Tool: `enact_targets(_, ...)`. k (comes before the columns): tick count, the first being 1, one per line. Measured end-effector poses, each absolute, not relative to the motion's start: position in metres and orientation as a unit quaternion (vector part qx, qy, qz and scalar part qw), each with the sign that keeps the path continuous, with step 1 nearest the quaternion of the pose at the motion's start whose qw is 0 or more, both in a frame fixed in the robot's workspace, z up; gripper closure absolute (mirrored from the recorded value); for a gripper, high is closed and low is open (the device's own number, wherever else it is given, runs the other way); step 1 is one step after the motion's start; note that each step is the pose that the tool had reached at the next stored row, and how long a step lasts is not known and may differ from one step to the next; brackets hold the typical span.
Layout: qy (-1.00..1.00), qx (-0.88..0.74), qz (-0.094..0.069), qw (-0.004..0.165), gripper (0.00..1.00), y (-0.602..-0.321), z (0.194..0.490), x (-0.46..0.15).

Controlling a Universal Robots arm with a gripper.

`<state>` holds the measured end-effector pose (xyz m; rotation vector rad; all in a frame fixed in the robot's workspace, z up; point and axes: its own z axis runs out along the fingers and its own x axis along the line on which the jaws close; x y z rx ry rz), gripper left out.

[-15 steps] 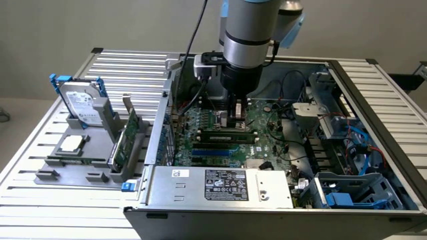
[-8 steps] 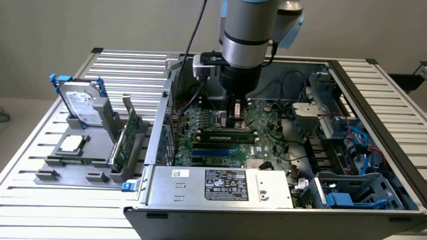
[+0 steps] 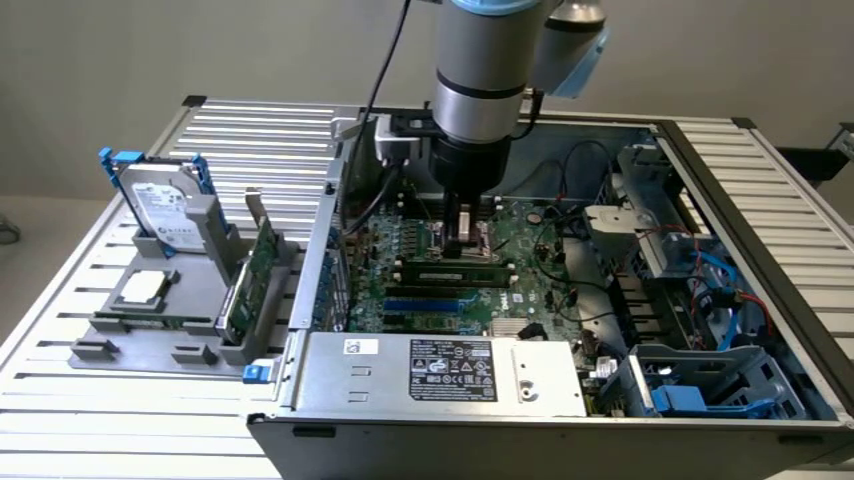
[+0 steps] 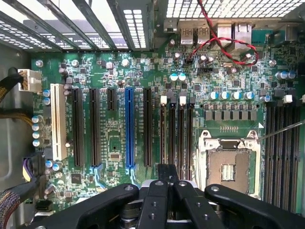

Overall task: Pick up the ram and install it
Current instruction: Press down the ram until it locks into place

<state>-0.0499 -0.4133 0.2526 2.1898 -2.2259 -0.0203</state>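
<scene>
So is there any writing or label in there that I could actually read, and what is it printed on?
Nothing reads clearly enough to quote.
Power supply label: white print and small symbols, too small to read.
White sticker on the same power supply: too small.
Hard drive label: blurred.
Motherboard in the wrist view: tiny white markings, unreadable.

Pincer base cut off by frame edge.

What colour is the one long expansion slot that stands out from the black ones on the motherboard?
Blue. The expansion slot shows best in the wrist view, standing among black slots on the green motherboard.
</scene>
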Motion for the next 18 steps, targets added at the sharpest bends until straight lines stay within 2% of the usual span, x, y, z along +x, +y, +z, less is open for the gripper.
enact_targets(18,-0.713,0.701,-0.012,0.004,0.89,-0.412,0.236,-0.052)
